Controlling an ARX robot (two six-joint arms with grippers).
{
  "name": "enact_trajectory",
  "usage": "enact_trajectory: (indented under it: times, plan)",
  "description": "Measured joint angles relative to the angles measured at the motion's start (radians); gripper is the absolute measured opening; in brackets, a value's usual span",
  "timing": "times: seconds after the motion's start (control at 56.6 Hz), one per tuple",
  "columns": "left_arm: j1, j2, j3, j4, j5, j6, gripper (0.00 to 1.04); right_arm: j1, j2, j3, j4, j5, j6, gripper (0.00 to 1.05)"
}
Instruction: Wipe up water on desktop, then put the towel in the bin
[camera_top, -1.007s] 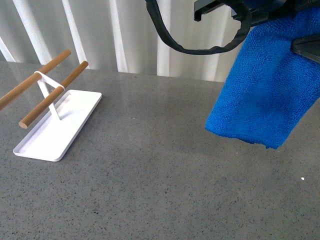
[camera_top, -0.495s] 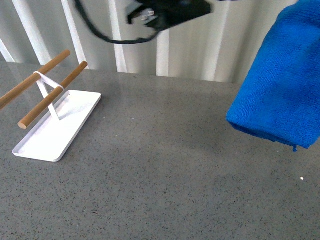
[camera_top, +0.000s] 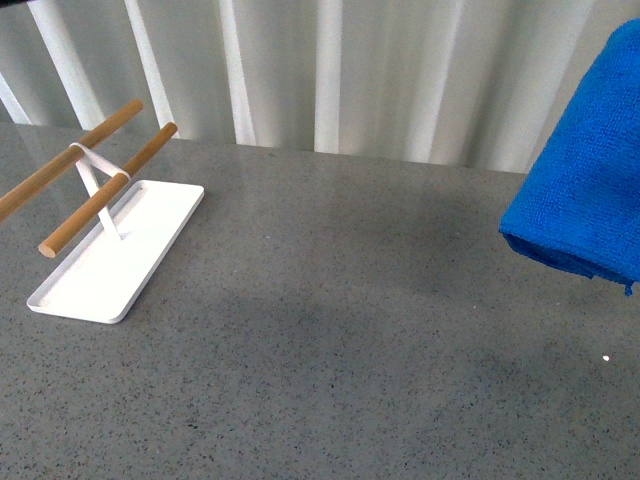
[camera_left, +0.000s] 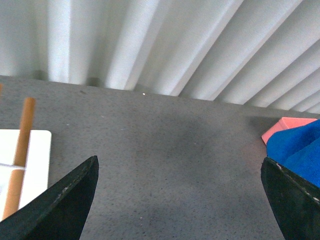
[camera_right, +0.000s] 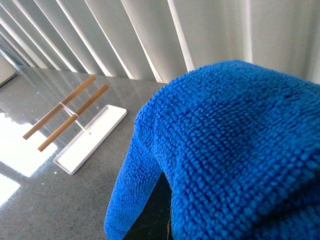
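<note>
The bright-blue plush towel (camera_top: 585, 185) hangs in the air at the far right of the front view, above the dark-grey speckled desktop (camera_top: 330, 330). My right gripper is shut on the towel; the towel (camera_right: 235, 160) drapes over it and fills the right wrist view, hiding the fingers. My left gripper (camera_left: 180, 200) is open and empty above the desktop (camera_left: 165, 150), its two dark fingertips (camera_left: 70, 200) wide apart. A corner of the towel (camera_left: 295, 150) shows at the edge of the left wrist view. Neither arm shows in the front view. The pink bin is partly in view.
A white tray (camera_top: 115, 255) with a rack of two wooden rods (camera_top: 105, 195) stands at the left of the desktop. White vertical slats (camera_top: 330, 70) run behind the far edge. The pink bin is beside the towel in the left wrist view.
The towel has moved right, partly out of the front view. The dark arm and cable at the top have left the picture.
</note>
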Motion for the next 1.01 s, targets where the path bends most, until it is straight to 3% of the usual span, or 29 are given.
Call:
enact_trajectory:
  times: [0.071,0.247,0.371,0.442,0.76,1.007]
  plan:
    - [0.057,-0.104,-0.070,0.002,0.026,0.002,0.98,-0.005,0.008,0.000,0.003,0.000,0.000,0.05]
    - [0.082,-0.242,-0.160,-0.014,0.005,0.019,0.98,-0.005,0.011,0.000,0.004,0.004,-0.002,0.05]
    - [0.019,-0.326,-0.317,0.245,-0.366,0.134,0.77,-0.008,0.011,0.000,0.000,0.012,-0.010,0.05]
    - [0.012,-0.368,-0.383,0.292,-0.435,0.168,0.66,-0.013,0.011,0.000,-0.006,0.016,-0.017,0.05]
    - [0.011,-0.539,-0.600,0.328,-0.454,0.207,0.03,-0.023,0.013,-0.004,-0.021,0.043,-0.035,0.05]
    - [0.011,-0.655,-0.683,0.295,-0.454,0.211,0.04,-0.003,0.013,-0.014,-0.048,0.074,-0.059,0.05]
